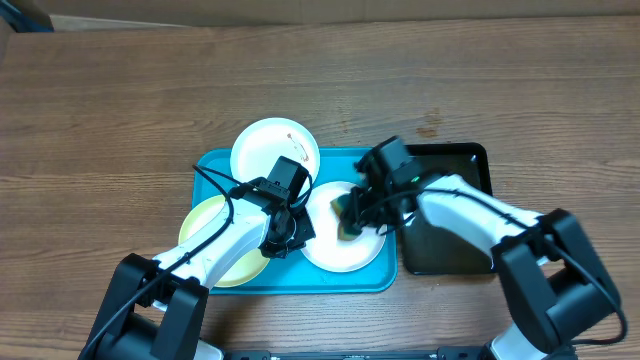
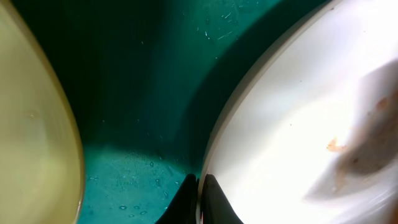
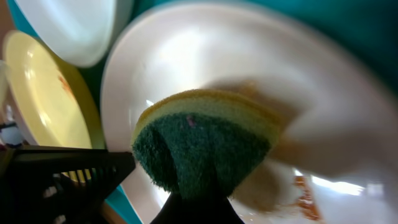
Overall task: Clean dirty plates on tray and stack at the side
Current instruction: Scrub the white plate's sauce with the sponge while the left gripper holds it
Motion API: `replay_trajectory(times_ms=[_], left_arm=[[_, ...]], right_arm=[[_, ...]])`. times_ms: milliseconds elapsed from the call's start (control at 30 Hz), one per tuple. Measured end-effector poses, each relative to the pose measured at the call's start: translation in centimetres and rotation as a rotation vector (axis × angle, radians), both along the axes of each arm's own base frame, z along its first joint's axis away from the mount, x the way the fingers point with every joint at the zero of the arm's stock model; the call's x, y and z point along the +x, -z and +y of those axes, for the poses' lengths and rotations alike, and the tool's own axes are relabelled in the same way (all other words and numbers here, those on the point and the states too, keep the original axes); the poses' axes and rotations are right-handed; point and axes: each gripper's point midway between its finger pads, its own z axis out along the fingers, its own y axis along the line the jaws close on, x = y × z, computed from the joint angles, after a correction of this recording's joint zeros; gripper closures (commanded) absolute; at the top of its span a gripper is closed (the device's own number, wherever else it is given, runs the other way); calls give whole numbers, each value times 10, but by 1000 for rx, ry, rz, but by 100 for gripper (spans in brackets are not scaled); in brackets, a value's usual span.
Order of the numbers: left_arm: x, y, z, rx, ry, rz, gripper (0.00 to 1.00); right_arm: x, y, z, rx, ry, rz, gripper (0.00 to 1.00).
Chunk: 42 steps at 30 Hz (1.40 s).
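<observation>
A brown wooden table carries the turquoise tray, with a black tray just to its right. Three plates lie on the turquoise one. The far white plate overhangs the back rim and shows faint marks. The yellow plate sits at the left with a small orange smear. The near white plate sits at the right, glossy, with orange-brown smears across its middle.

The left gripper rests at this plate's left rim, fingers pressed together; whether the rim is caught between them cannot be told. The right gripper pinches a sponge, green on one face and yellow on the other, down on the same plate beside the smears.
</observation>
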Motion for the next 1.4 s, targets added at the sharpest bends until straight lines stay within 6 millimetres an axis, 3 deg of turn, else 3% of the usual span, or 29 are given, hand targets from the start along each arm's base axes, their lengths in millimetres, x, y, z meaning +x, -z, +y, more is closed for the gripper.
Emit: replay_trajectory(times_ms=[67, 133, 200, 400, 533, 733, 1100, 1400], left_arm=[[0, 0, 0, -1, 0, 0, 96], [0, 0, 0, -1, 0, -2, 96], [2, 0, -1, -4, 0, -7, 96], [2, 0, -1, -4, 0, -8, 95], [2, 0, -1, -5, 1, -8, 95], [2, 0, -1, -6, 1, -10, 95], [3, -1, -2, -8, 1, -13, 94], [3, 0, -2, -7, 0, -11, 95]], right_arm=[[5, -7, -9, 7, -5, -17, 96], [4, -8, -14, -4, -21, -27, 87], [2, -5, -17, -30, -45, -41, 74], [3, 10, -23, -175, -117, -156, 59], [3, 20, -31, -283, -138, -205, 61], [8, 23, -38, -355, -150, -253, 96], [15, 24, -45, -407, -135, -287, 96], [15, 28, -39, -369, -103, -252, 96]])
